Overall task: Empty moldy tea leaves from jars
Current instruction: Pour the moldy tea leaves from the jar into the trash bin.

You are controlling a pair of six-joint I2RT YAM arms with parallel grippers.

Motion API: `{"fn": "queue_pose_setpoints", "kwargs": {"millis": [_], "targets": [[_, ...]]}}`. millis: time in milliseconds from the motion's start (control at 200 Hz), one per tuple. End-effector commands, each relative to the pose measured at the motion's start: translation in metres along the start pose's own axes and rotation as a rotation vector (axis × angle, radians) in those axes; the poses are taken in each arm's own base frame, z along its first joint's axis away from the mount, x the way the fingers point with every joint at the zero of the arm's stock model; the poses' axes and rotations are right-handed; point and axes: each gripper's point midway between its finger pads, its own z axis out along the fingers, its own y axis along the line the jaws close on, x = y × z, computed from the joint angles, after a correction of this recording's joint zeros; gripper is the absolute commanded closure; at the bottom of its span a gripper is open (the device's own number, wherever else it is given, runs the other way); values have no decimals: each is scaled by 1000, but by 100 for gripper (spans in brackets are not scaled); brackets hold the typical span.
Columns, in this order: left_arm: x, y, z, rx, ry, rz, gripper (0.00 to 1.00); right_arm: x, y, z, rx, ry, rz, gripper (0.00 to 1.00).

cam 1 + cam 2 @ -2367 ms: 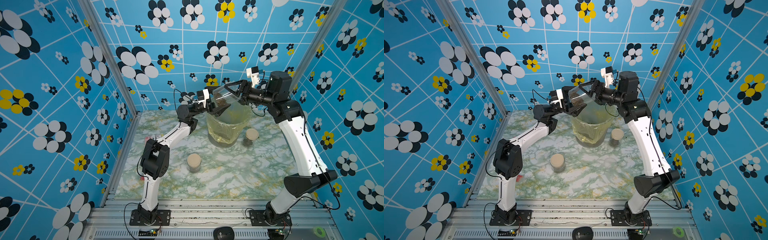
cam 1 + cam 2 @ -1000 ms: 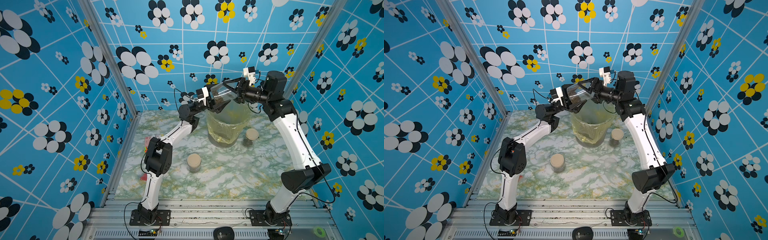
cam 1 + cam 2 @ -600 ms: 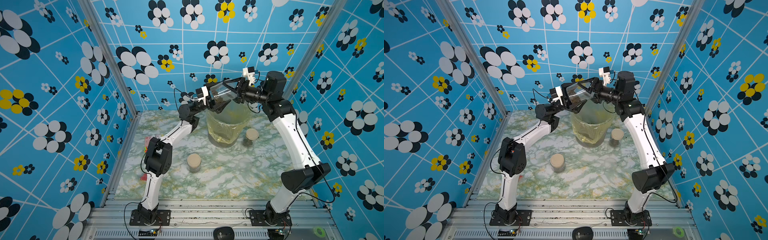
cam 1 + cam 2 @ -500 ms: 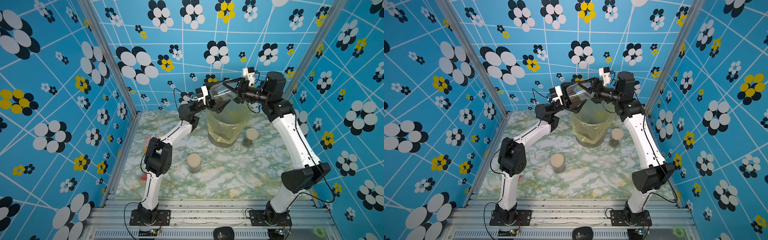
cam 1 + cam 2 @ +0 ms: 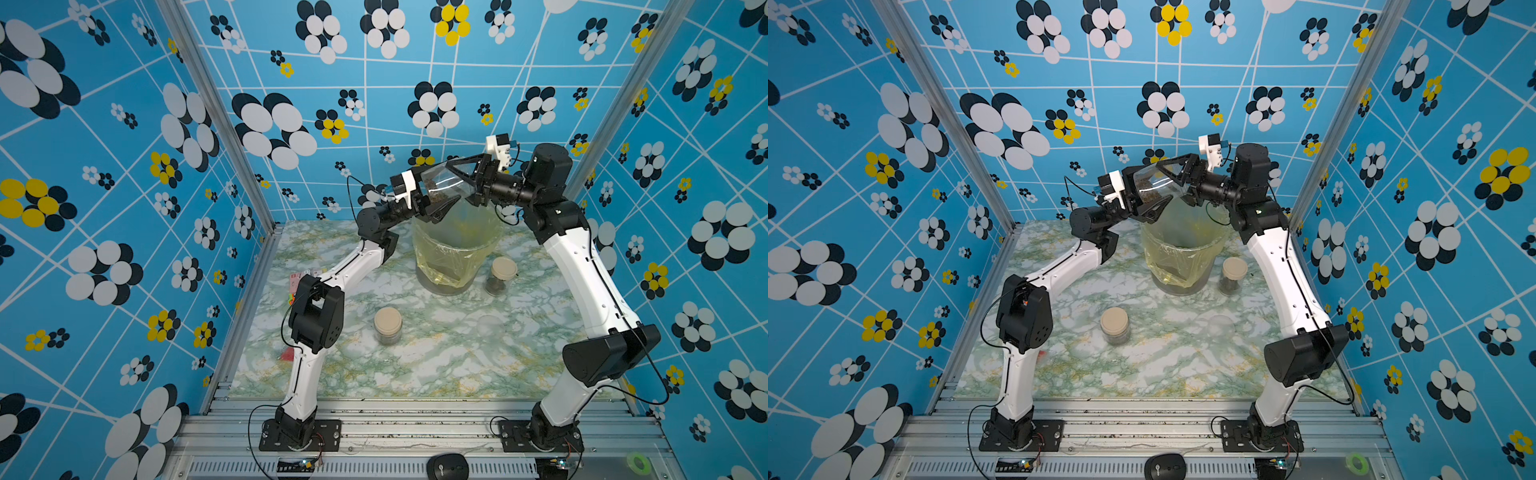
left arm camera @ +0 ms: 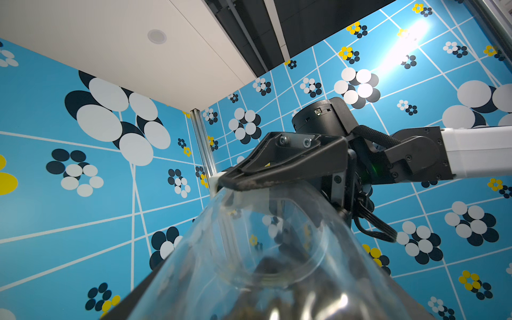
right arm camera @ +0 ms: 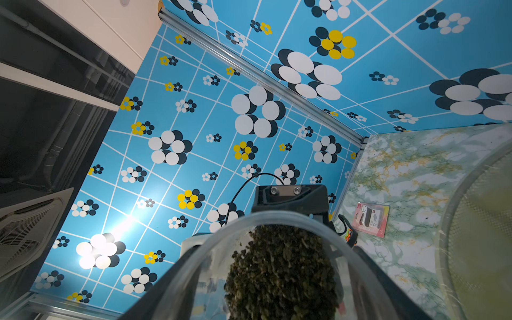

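A clear lidless jar (image 5: 446, 185) (image 5: 1156, 183) lies almost on its side, high above the bin, with both grippers on it. Moldy tea leaves (image 7: 279, 266) (image 5: 432, 193) form a dark clump against its wall. My left gripper (image 5: 434, 189) (image 6: 263, 277) is shut on one end of the jar, my right gripper (image 5: 461, 183) (image 7: 277, 263) on the other. Two more jars with beige lids stand on the table, one (image 5: 387, 326) (image 5: 1115, 326) in the middle, one (image 5: 500, 274) (image 5: 1232, 274) to the right of the bin.
The large bin (image 5: 455, 249) (image 5: 1183, 249), lined with a yellow bag, stands open at the back of the marbled table. A translucent lid (image 5: 489, 326) (image 5: 1221, 324) lies flat in front of it. A pink packet (image 5: 301, 278) (image 7: 371, 219) lies by the left arm.
Since the earliest frames both arms have shifted slightly, with the jar still above the bin. Over the last second my left gripper has closed on the jar.
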Motion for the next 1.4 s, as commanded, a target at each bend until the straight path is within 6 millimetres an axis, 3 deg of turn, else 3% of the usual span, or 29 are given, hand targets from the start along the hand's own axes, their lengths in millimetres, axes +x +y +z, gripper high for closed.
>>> {"fn": "queue_pose_setpoints", "kwargs": {"millis": [0, 150, 335, 560, 675, 690, 735, 750, 1004, 1169, 1394], "targets": [[-19, -2, 10, 2, -62, 26, 36, 9, 4, 1, -30, 39, -2, 24], [-15, -3, 13, -9, -21, 28, 40, 9, 0, -2, -21, 37, -22, 12], [-6, -1, 15, -8, 65, 7, 42, 3, -5, -17, 10, 0, -53, 4], [14, 6, 11, -35, 258, -47, 42, -2, -23, -57, 90, -97, -87, 1], [22, 9, 8, -53, 373, -77, 42, 6, -33, -74, 124, -132, -87, 1], [22, 9, 9, -55, 385, -80, 42, -2, -40, -85, 148, -161, -86, 1], [27, 11, 7, -66, 436, -104, 42, 0, -39, -94, 162, -183, -98, 1], [29, 11, 6, -68, 452, -110, 42, 5, -50, -95, 180, -178, -81, 1], [63, 8, -17, -108, 724, -214, 43, 37, -87, -125, 300, -241, -87, 1], [93, 4, -32, -135, 925, -257, 43, 50, -93, -135, 326, -264, -95, 1], [113, 7, -54, -217, 1117, -242, 43, 66, -99, -150, 392, -276, -111, 1]]}}
